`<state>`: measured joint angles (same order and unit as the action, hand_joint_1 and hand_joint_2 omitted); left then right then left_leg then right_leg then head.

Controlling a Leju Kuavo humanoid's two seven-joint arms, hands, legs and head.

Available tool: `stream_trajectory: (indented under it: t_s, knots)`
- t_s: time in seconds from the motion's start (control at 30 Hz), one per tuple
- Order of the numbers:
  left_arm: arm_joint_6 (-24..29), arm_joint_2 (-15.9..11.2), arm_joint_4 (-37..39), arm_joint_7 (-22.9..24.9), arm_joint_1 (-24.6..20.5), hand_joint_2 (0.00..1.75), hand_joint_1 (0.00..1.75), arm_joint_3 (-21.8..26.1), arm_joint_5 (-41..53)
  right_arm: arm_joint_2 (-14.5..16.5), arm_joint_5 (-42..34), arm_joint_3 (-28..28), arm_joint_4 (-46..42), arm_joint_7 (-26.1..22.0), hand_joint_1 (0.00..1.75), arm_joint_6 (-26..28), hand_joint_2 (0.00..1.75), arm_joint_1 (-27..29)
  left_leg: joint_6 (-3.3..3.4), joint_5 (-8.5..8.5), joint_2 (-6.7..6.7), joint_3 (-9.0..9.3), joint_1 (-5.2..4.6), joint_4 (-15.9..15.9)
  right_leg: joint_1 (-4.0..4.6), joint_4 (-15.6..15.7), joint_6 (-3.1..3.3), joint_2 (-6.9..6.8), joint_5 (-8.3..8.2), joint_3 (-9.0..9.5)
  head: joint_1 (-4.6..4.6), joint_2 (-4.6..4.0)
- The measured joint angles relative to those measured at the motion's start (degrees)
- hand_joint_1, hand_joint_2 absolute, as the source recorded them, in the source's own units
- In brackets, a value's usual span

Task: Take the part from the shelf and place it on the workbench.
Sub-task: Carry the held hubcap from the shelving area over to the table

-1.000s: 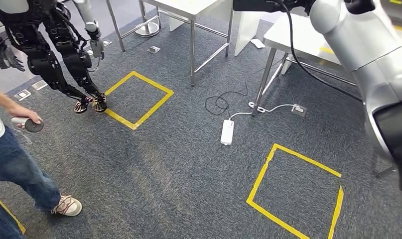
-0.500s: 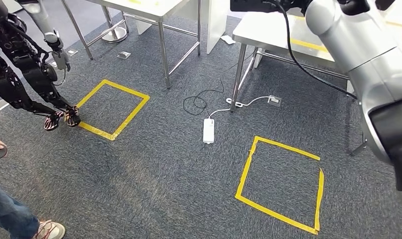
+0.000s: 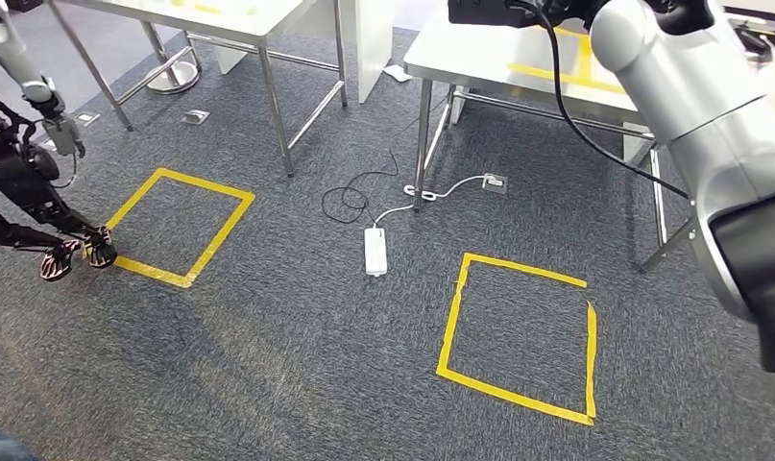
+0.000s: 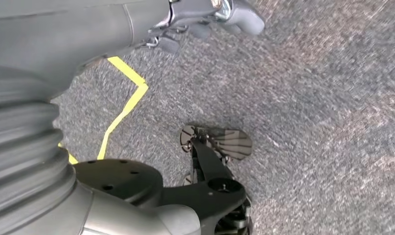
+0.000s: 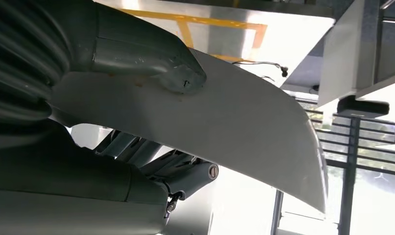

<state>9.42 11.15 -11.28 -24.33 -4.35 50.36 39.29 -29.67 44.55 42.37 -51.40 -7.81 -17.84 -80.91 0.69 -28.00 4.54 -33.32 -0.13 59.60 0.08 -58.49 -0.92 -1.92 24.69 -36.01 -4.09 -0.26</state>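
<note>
My right hand (image 5: pixel 151 58) grips the white curved part (image 5: pixel 244 127), thumb pressed on its upper face and fingers curled beneath it, with the panel reaching out well past the fingertips. The part is off the shelf and carried in the air at the end of my raised right arm (image 3: pixel 690 86).

Just beyond the hand stands the bench (image 3: pixel 479 58), its pale top marked with yellow tape (image 3: pixel 546 72). The step in hand, as I judge it, is the approach and set-down. To do it well, I should bring the long panel in level over the taped area, keep its far edge away from the bench's rim, lower it until it rests flat, and only then loosen the thumb.

My left hand (image 4: pixel 210 17) hangs low over the carpet, well apart from the right, with nothing in it. Its fingers are loosely curled.

Counted outward from the hand:
- one part
- two benches, the near one and a second bench (image 3: pixel 220 14) farther to the left
- two yellow taped squares on the floor, one (image 3: pixel 518 336) below my right arm and one (image 3: pixel 177 226) far off to the left
- one white power strip (image 3: pixel 375 250) lying between the two squares, its cable running to the bench leg
- one other robot (image 3: pixel 23 173) standing at the far left square's corner
</note>
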Motion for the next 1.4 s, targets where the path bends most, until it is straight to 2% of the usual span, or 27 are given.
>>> stream_trajectory:
  t_s: [0.03, 0.1, 0.17, 0.2, 0.23, 0.27, 0.3, 0.33, 0.4, 0.47, 0.53, 0.6, 0.63, 0.7, 0.73, 0.77, 0.8, 0.9, 0.97, 1.03, 1.1, 1.13, 1.2, 1.27, 1.3, 1.33, 1.4]
  knots:
    - [-0.01, 0.0, -0.01, -0.07, -0.02, 1.75, 0.0, 0.0, 0.05, 0.01, 0.09, -0.07, 0.05, 0.04, 1.75, 0.05, 1.75, -0.01, -0.32, -0.22, 0.24, 0.12, 0.03, -0.02, -0.17, 0.11, 0.29, 0.51, -0.01, 0.14, -0.02, 0.0]
    - [-0.02, -0.01, -0.03, -0.26, -0.06, 1.75, 0.0, 0.0, 0.25, 0.05, 0.32, -0.43, 0.1, 0.11, 1.75, 0.31, 1.75, -0.11, -0.94, -1.65, -1.06, -0.51, 0.15, 1.9, -0.57, 0.38, 0.91, 1.4, -0.09, 0.51, 0.11, 0.0]
    - [-0.02, -0.02, -0.03, -0.37, -0.01, 1.75, 0.0, 0.0, 0.43, 0.09, 0.51, -0.77, 0.11, 0.18, 1.75, 0.54, 1.75, -0.12, -1.32, -4.79, -3.35, -3.48, 0.34, 8.14, -0.78, 0.47, 1.39, 2.21, -0.07, 0.72, 0.25, 0.0]
    - [-0.02, -0.02, -0.02, -0.36, 0.05, 1.75, 0.0, 0.0, 0.46, 0.09, 0.55, -0.82, 0.11, 0.2, 1.75, 0.57, 1.75, -0.02, -1.41, -6.27, -3.91, -5.48, 0.38, 11.97, -0.77, 0.46, 1.51, 2.75, -0.05, 0.74, 0.26, 0.0]
    - [-0.03, -0.02, -0.01, -0.36, 0.13, 1.75, 0.0, 0.0, 0.5, 0.09, 0.56, -0.83, 0.12, 0.19, 1.75, 0.57, 1.75, 0.14, -1.45, -6.94, -4.16, -7.12, 0.39, 14.85, -0.76, 0.44, 1.55, 3.36, -0.02, 0.74, 0.26, 0.0]
    - [-0.03, -0.02, -0.01, -0.35, 0.19, 1.75, 0.0, 0.0, 0.54, 0.08, 0.57, -0.85, 0.11, 0.19, 1.75, 0.55, 1.75, 0.31, -1.45, -6.54, -4.27, -7.98, 0.41, 15.93, -0.76, 0.4, 1.54, 4.01, 0.0, 0.76, 0.26, 0.0]
    - [-0.04, -0.03, 0.0, -0.36, 0.21, 1.75, 0.0, 0.0, 0.61, 0.06, 0.57, -0.92, 0.1, 0.2, 1.75, 0.5, 1.75, 0.45, -1.4, -5.02, -4.36, -7.76, 0.44, 14.7, -0.78, 0.34, 1.47, 4.66, 0.05, 0.77, 0.26, 0.0]
    - [-0.04, -0.05, -0.01, -0.36, 0.21, 1.75, 0.0, 0.0, 0.69, 0.04, 0.58, -1.01, 0.09, 0.21, 1.75, 0.42, 1.75, 0.53, -1.31, -2.71, -4.69, -6.51, 0.51, 11.38, -0.84, 0.21, 1.33, 5.3, 0.14, 0.78, 0.26, 0.0]
    - [-0.05, -0.09, 0.0, -0.37, 0.2, 1.75, 0.0, 0.0, 0.8, -0.04, 0.61, -1.28, 0.06, 0.27, 1.75, 0.12, 1.75, 0.57, -1.18, 0.67, -6.69, -3.27, 0.78, 3.89, -0.93, -0.18, 0.84, 6.4, 0.39, 0.61, 0.24, 0.0]
    - [-0.09, -0.09, 0.02, -0.37, 0.17, 1.75, 0.0, 0.0, 0.83, -0.19, 0.64, -1.44, 0.05, 0.34, 1.75, -0.23, 1.75, 0.59, -0.95, 1.25, -7.96, -1.7, 0.83, 0.79, -1.01, -0.35, 0.15, 7.41, 0.41, 0.28, 0.26, 0.0]
    - [-0.13, -0.07, 0.01, -0.38, 0.12, 1.75, 0.0, 0.0, 0.84, -0.53, 0.66, -1.54, 0.04, 0.38, 1.75, -0.41, 1.75, 0.67, -0.28, 1.33, -7.14, -1.44, 0.71, 0.54, -1.19, -0.12, -0.63, 8.32, 0.23, 0.12, 0.28, 0.0]
    - [-0.13, -0.04, -0.04, -0.39, 0.05, 1.75, 0.0, 0.0, 0.85, -1.01, 0.72, -1.79, 0.04, 0.43, 1.75, -0.46, 1.75, 0.57, 0.58, 1.59, -6.17, -1.25, 0.8, 0.07, -1.13, -1.5, -1.2, 6.88, 1.23, -0.59, 0.09, 0.0]
    - [-0.13, -0.03, -0.05, -0.4, 0.03, 1.75, 0.0, 0.0, 0.86, -1.18, 0.77, -1.91, 0.04, 0.44, 1.75, -0.51, 1.75, 0.47, 0.91, 1.7, -5.67, -1.18, 0.88, -0.15, -1.04, -3.82, -1.39, 5.48, 2.57, -1.67, -0.04, 0.0]
    - [-0.13, -0.04, -0.07, -0.42, 0.06, 1.75, 0.0, 0.0, 0.88, -1.26, 0.91, -1.96, 0.05, 0.44, 1.75, -0.7, 1.75, 0.41, 1.25, 1.63, -4.68, -1.15, 0.78, -0.17, -0.93, -11.3, -1.66, 2.99, 6.03, -5.23, -0.26, 0.0]
    - [-0.13, -0.04, -0.07, -0.41, 0.09, 1.75, 0.0, 0.0, 0.88, -1.25, 0.97, -1.95, 0.05, 0.44, 1.75, -0.8, 1.75, 0.54, 1.31, 1.56, -4.1, -1.13, 0.74, -0.15, -0.95, -14.6, -1.75, 2.57, 7.1, -6.87, -0.27, 0.0]
    - [-0.14, -0.04, -0.07, -0.42, 0.11, 1.75, 0.0, 0.0, 0.89, -1.25, 1.05, -1.93, 0.06, 0.49, 1.75, -0.84, 1.75, 0.68, 1.34, 1.47, -3.5, -1.1, 0.72, -0.12, -0.98, -16.17, -1.8, 2.36, 7.19, -7.72, -0.3, 0.0]
    - [-0.14, -0.02, -0.07, -0.42, 0.09, 1.75, 0.0, 0.0, 0.91, -1.25, 1.18, -1.93, 0.07, 0.54, 1.75, -0.79, 1.75, 0.78, 1.31, 1.37, -2.92, -1.04, 0.72, -0.08, -1.0, -15.39, -1.79, 2.19, 6.2, -7.36, -0.31, 0.0]
    - [-0.21, 0.08, -0.07, -0.42, -0.05, 1.75, 0.0, 0.0, 1.01, -1.21, 1.6, -2.01, 0.08, 0.63, 1.75, -0.31, 1.75, 0.69, 0.89, 0.89, -1.44, -0.66, 0.59, 0.1, -0.77, -3.88, -1.37, 0.21, 1.1, -1.45, -0.32, 0.0]
    - [-0.26, 0.08, -0.08, -0.43, -0.14, 1.75, 0.0, 0.0, 1.05, -1.14, 1.77, -2.14, 0.11, 0.66, 1.75, -0.11, 1.75, 0.61, 0.3, 0.6, -0.68, -0.38, 0.36, 0.06, -0.36, 0.07, -0.68, -0.58, 0.21, 0.51, -0.31, 0.0]
    - [-0.28, 0.08, -0.09, -0.42, -0.2, 1.75, 0.0, 0.0, 1.16, -1.1, 2.01, -2.32, 0.19, 0.62, 1.75, 0.0, 1.75, 0.59, -0.35, 0.42, 0.18, 0.01, 0.23, -0.17, -0.26, 0.21, 0.06, 0.42, 0.19, 0.5, -0.27, 0.0]
    - [-0.28, 0.09, -0.1, -0.42, -0.3, 1.75, 0.0, 0.0, 1.39, -1.01, 2.33, -2.61, 0.26, 0.45, 1.75, 0.08, 1.75, 0.5, -0.97, -0.53, -0.41, -0.17, 0.33, 0.8, -0.62, 0.5, 0.69, 1.29, 0.0, 0.77, -0.2, 0.0]
    - [-0.28, 0.09, -0.1, -0.43, -0.36, 1.75, 0.0, 0.0, 1.51, -0.93, 2.5, -2.73, 0.29, 0.35, 1.75, 0.11, 1.75, 0.42, -1.23, -1.75, -1.37, -1.01, 0.39, 2.74, -0.83, 0.64, 1.0, 1.65, -0.09, 0.93, -0.14, 0.0]
    - [-0.27, 0.08, -0.1, -0.44, -0.38, 1.75, 0.0, 0.0, 1.63, -0.69, 2.73, -2.83, 0.39, 0.11, 1.75, 0.09, 1.75, 0.36, -1.56, -5.13, -3.49, -4.4, 0.52, 9.78, -0.96, 0.68, 1.38, 2.47, -0.1, 1.02, -0.03, 0.0]
    - [-0.26, 0.06, -0.09, -0.44, -0.28, 1.75, 0.0, 0.01, 1.66, -0.41, 2.87, -2.81, 0.52, -0.11, 1.75, 0.0, 1.75, 0.5, -1.65, -6.62, -4.14, -7.53, 0.53, 15.61, -0.94, 0.64, 1.48, 3.6, -0.07, 1.02, -0.04, 0.0]
    - [-0.26, 0.05, -0.09, -0.44, -0.24, 1.75, 0.0, 0.01, 1.67, -0.31, 2.9, -2.81, 0.58, -0.18, 1.75, -0.03, 1.75, 0.56, -1.59, -5.74, -4.28, -7.86, 0.53, 15.67, -0.93, 0.6, 1.46, 4.22, -0.05, 1.04, -0.04, 0.0]
    - [-0.26, 0.03, -0.09, -0.44, -0.24, 1.75, 0.0, 0.01, 1.67, -0.26, 2.92, -2.81, 0.62, -0.22, 1.75, -0.03, 1.75, 0.58, -1.47, -3.92, -4.49, -7.13, 0.54, 13.49, -0.94, 0.56, 1.41, 4.8, -0.02, 1.06, -0.04, 0.0]
    - [-0.26, -0.03, -0.08, -0.44, -0.28, 1.75, 0.0, 0.0, 1.68, -0.22, 2.95, -2.83, 0.66, -0.22, 1.75, -0.02, 1.75, 0.57, -1.14, 0.21, -6.18, -3.81, 0.67, 5.63, -0.92, 0.36, 1.1, 5.86, 0.11, 1.0, -0.05, 0.0]
